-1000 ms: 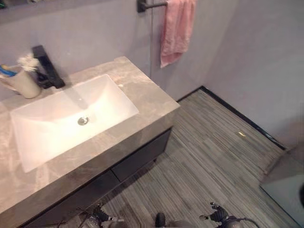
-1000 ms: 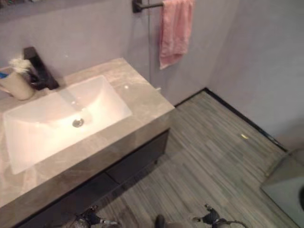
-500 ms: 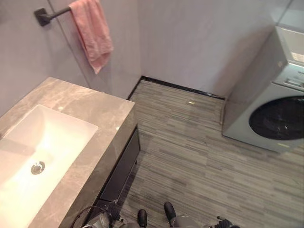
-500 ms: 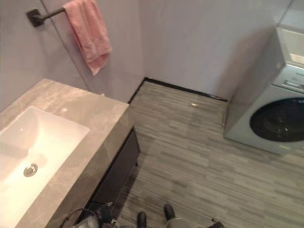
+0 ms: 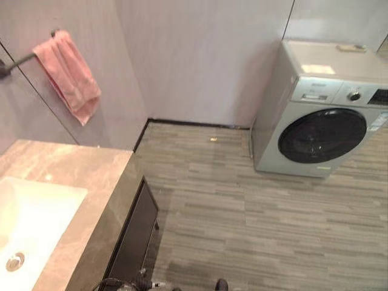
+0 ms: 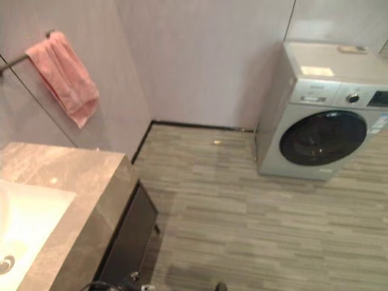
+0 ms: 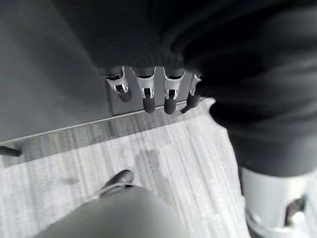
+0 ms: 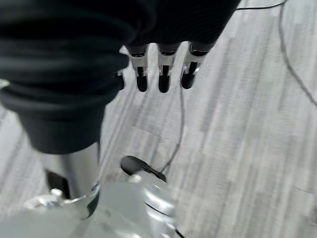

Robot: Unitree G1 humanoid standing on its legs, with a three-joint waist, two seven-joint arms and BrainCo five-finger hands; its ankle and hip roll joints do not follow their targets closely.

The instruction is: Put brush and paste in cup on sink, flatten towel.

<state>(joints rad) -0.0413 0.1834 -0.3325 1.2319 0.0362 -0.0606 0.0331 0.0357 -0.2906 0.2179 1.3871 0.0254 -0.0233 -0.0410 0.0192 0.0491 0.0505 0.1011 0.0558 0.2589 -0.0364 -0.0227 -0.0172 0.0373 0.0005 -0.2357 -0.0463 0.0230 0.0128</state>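
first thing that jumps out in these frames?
The silver front-loading washing machine with its dark round door, standing against the far wall at the right. Next, the pink towel, hanging bunched on a dark wall bar at upper left, above the grey marble counter with its white sink. Both hands hang empty over the striped floor, left hand and right hand, fingers relaxed.

Soft pink cloth for the towel (image 5: pixel 68 76), on a dark matt bar (image 5: pixel 15 62). Polished grey stone, perhaps marble, for the countertop (image 5: pixel 73 167); glossy white basin (image 5: pixel 33 218). Smooth silver-grey washing machine (image 5: pixel 318 109) with dark glassy door. Matt wood-look floor (image 5: pixel 254 224).
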